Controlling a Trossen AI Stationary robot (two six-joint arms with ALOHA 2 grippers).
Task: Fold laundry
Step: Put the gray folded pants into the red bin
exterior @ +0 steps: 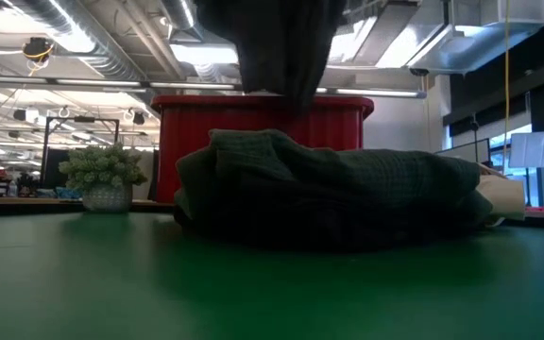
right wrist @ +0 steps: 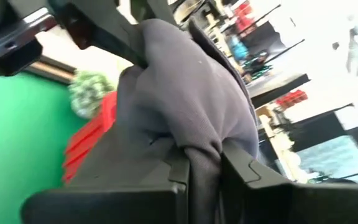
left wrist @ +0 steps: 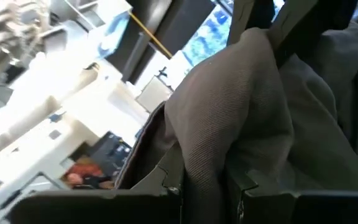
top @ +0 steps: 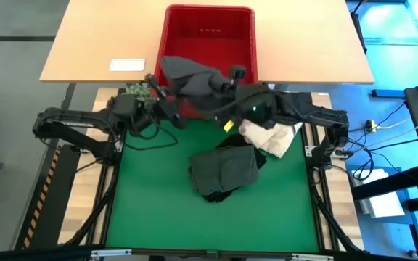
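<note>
— How far along is the folding?
— Early: left tool and right tool both pinch a grey garment aloft over the red basket (another dark garment lies folded on the green surface).

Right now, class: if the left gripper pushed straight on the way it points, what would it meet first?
The grey garment it is already shut on; the left gripper faces its bunched folds. Beyond the cloth, depth is unclear.

We see a large open lab or workshop hall: bare ceiling ducts and strip lights overhead, rows of workbenches behind, cables trailing over the floor beside a green-topped desk on a metal frame.
</note>
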